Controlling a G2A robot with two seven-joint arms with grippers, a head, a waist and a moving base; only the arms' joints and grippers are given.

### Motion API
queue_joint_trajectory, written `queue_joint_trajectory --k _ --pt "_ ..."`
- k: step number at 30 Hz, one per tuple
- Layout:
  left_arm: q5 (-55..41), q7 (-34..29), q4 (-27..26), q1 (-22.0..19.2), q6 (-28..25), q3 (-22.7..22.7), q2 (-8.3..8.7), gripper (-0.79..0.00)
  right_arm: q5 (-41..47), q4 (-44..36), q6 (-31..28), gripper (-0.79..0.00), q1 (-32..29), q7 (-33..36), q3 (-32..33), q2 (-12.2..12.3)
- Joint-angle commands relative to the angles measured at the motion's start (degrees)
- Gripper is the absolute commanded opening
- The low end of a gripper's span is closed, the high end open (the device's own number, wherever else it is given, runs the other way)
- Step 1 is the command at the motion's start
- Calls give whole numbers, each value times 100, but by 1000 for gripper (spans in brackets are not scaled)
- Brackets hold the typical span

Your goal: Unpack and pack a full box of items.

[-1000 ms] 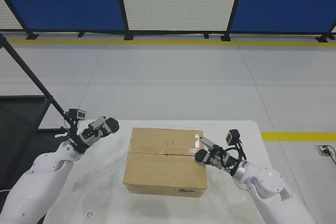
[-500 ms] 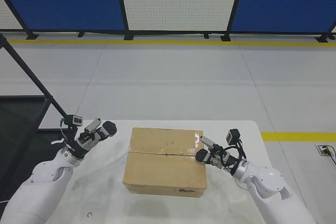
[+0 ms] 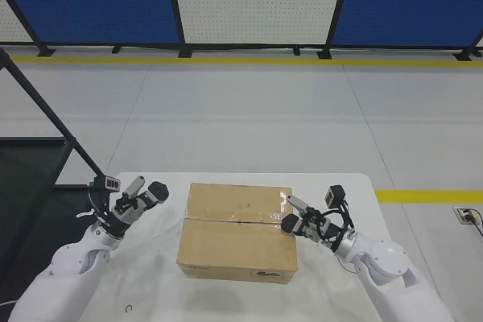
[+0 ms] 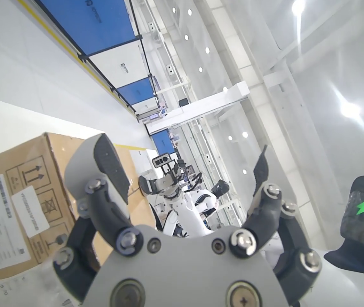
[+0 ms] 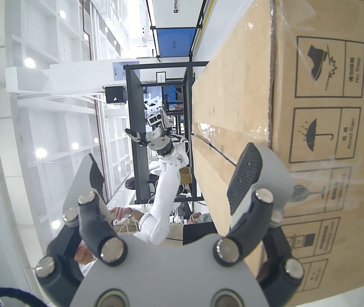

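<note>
Box (image 3: 237, 241) mid-table (image 3: 338, 187), closed on top, with a taped seam (image 3: 237, 220) running left to right across the lid.

Right gripper (image 3: 292, 219) sits at the box's right top edge, level with that seam. Fingers apart, nothing held. Can't tell whether it touches the cardboard.

Left gripper (image 3: 147, 194) is off the box's far-left corner and clear of it. Fingers apart, empty.

Risks, as I judge them:
- A finger worked into the taped seam may skid on the glossy surface.
- A sideways push from the right could slide the box leftward, since the left gripper isn't bracing it.
</note>
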Motion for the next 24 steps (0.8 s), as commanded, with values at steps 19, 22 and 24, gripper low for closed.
queue_joint_trajectory --k 19,22,24 --pt "1803 3265 -3267 4148 403 -1696 223 0 0 0 0 0 0 0 0 0" --pt "1985 3383 -3328 4259 649 -1640 183 0 0 0 0 0 0 0 0 0" --pt "2241 3380 -3271 4184 855 -1590 162 0 0 0 0 0 0 0 0 0"
